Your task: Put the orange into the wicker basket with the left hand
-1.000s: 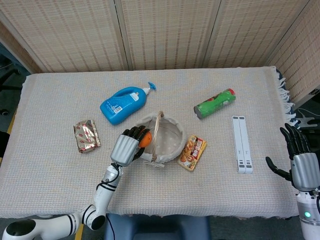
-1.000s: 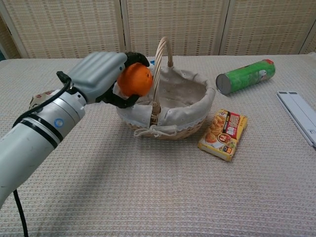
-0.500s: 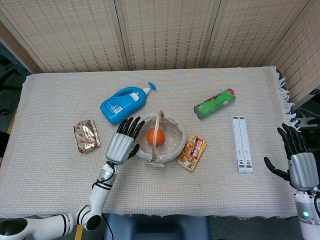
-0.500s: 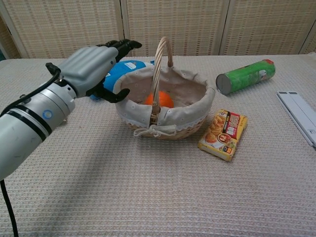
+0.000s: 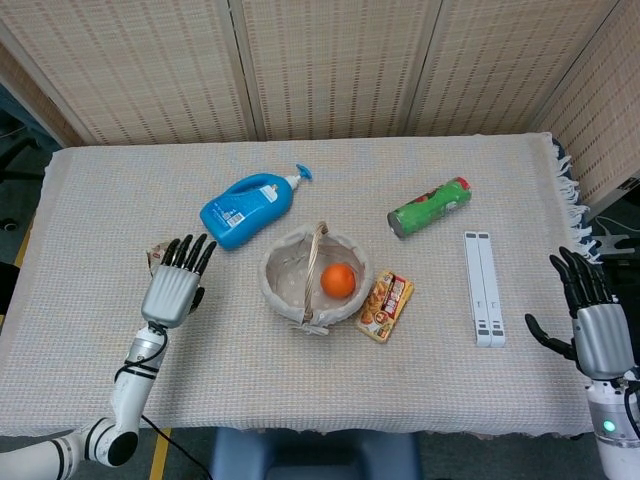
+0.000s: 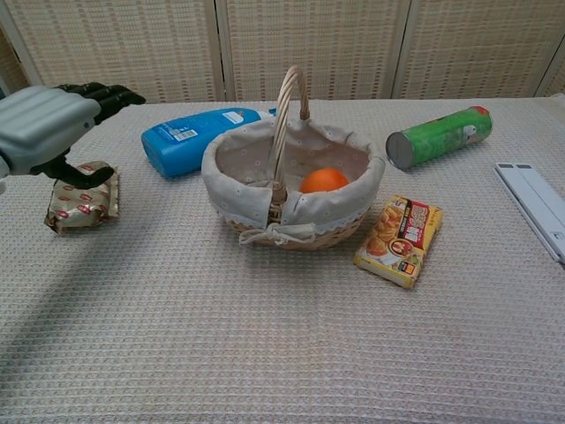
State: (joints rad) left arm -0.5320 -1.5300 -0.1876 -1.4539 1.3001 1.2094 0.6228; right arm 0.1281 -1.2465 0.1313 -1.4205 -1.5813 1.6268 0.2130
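Bench (image 5: 90, 340) covered in a pale woven cloth is carrying everything in view, backed by folding reed screens. Wicker basket (image 5: 283, 298), lined with light fabric and topped by an upright hoop handle, is sitting near the middle. Blue pump bottle (image 5: 245, 207) is lying on its side just behind the basket, and a green canister (image 5: 429, 207) is lying well to the right. White folded stand (image 5: 482, 287) is resting near the right edge. Yellow snack packet (image 5: 385, 306) is lying just beside the basket's right side; a foil packet (image 6: 81, 198) is lying far left.

Left hand (image 5: 173, 283) is hovering above the foil packet, fingers spread and holding nothing, well apart from the basket. Right hand (image 5: 592, 325) is waiting off the bench's right edge, fingers also spread and empty.

Orange (image 5: 338, 279) is lying inside the basket, on the lining toward the right wall, well away from the left hand. Judging by this, the placing looks complete.
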